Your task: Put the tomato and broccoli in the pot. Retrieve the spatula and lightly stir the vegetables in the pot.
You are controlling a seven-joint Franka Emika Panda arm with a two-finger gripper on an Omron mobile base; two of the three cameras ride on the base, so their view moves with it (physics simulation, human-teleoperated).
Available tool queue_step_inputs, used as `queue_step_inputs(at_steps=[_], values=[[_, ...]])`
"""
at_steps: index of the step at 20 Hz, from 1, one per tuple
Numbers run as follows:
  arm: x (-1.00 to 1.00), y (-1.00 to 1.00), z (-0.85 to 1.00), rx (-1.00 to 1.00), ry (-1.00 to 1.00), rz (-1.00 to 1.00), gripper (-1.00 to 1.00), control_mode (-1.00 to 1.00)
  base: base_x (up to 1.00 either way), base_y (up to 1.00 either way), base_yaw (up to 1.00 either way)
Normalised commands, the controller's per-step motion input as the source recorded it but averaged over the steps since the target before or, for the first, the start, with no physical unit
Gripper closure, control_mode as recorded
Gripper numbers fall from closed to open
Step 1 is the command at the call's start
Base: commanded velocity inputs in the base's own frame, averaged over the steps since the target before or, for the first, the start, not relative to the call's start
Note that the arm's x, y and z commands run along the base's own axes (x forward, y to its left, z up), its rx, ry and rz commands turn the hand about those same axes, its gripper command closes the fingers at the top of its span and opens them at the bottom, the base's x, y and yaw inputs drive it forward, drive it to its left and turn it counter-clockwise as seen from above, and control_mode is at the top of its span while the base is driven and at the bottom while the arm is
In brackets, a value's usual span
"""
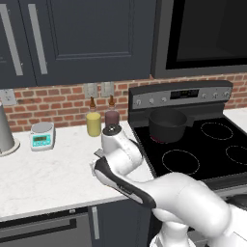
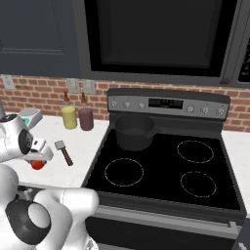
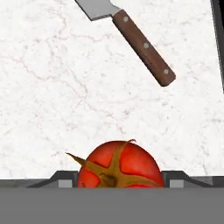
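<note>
One counter (image 1: 53,169) of white marble runs left of the black stove (image 2: 166,171), the landmark here. On the stove's left rear ring sits the dark pot (image 2: 134,132), upright, its handle toward the right. Left of the stove, the white arm bends low over the counter: its elbow is raised near the stove's front left corner, the forearm reaches away from the stove and the hand tips down toward the marble. At the wall left of the stove stand a yellow jar (image 1: 93,124) and a maroon jar (image 1: 112,117), side by side, and further left a small scale (image 1: 42,135). The spatula (image 2: 64,152) lies flat on the counter just left of the stove, blade toward the wall. Further from the stove, the gripper (image 3: 120,181) is closed on the tomato (image 3: 119,165), one finger at each side.
</note>
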Motion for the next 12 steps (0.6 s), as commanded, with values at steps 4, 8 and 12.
queue_step_inputs(at_steps=[4, 8, 12], values=[[0.14, -0.87, 0.97, 0.0, -0.23, -0.14, 1.0, -1.0, 0.0, 0.0, 0.0], [0.48, -0.95, 0.82, 0.0, -0.15, -0.15, 1.0, -1.0, 0.0, 0.0, 0.0], [0.52, -0.91, 0.8, 0.0, -0.14, -0.14, 1.0, -1.0, 0.0, 0.0, 0.0]])
